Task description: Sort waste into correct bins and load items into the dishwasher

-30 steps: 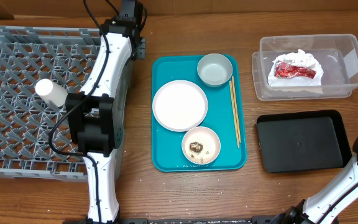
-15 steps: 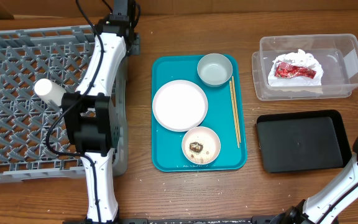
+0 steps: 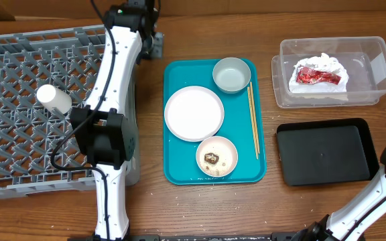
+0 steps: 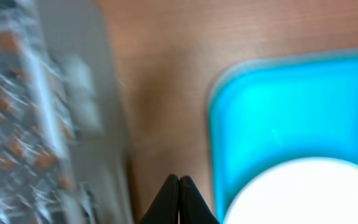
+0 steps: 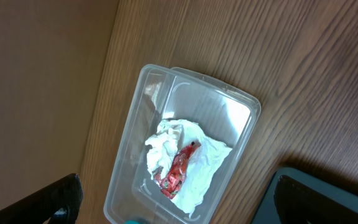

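The left gripper [image 4: 179, 180] has its black fingers pressed together on nothing, above the brown wooden table [image 4: 160, 93] between the large grey lattice plastic dish rack [image 3: 19, 134], where a small white cup [image 3: 53, 98] sits, and the teal rectangular serving tray [image 3: 176, 161]. The right gripper [image 5: 179, 213] is spread wide and empty over the clear plastic rectangular tub [image 5: 235, 112], in which the crumpled white paper napkin with a shiny red wrapper [image 5: 179, 168] lies.

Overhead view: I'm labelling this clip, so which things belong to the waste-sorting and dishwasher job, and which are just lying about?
Part of the job: grey dish rack, white cup, large plate, pale dish, saucer with food bits, chopsticks, napkin with red wrapper, clear tub, black tray.
Just there: teal tray, wooden table.
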### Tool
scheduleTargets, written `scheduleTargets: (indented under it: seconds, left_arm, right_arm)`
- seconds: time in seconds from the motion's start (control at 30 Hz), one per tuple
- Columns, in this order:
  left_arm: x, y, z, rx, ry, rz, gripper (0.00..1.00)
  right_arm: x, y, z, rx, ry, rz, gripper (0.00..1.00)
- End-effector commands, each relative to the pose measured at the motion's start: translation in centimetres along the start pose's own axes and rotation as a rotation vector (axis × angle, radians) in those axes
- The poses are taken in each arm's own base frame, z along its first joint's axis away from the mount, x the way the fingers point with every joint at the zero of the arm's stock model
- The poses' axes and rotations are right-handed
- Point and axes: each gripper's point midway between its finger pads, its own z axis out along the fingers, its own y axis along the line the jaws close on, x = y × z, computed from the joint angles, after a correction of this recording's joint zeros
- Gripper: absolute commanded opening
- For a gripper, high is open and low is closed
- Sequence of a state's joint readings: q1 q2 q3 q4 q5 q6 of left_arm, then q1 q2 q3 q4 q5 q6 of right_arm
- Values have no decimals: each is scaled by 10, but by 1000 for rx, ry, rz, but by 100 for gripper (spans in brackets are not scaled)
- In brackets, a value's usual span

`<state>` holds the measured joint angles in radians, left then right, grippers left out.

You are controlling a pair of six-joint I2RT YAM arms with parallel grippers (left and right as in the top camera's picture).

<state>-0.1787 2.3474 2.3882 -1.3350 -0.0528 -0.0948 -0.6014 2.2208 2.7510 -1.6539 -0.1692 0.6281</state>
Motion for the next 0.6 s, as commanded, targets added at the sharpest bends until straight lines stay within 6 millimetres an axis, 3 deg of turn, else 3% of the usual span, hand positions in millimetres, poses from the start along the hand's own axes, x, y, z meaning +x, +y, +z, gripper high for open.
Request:
scheduleTargets:
  seconds: [0.0,0.1,0.33,0.43,0.57]
  left_arm:
    - [27,-31,-20,180,107,2,4]
    - [74,-27,-28,161,306,-21,4]
    - [95,-18,-26,111,382,-79,4]
    - [123,-21,-26,130,468,-88,4]
    - [164,-10,-40,94,549,-107,4]
  right_arm:
    - [-3,4,-11,-21,-27,-8,100]
    - [-3,4,-11,-21,-27,-8,100]
    - [-3,4,-11,-21,-27,-8,100]
    - [-3,4,-11,-21,-27,-8,100]
    - [-3,4,-11,-21,-27,-8,100]
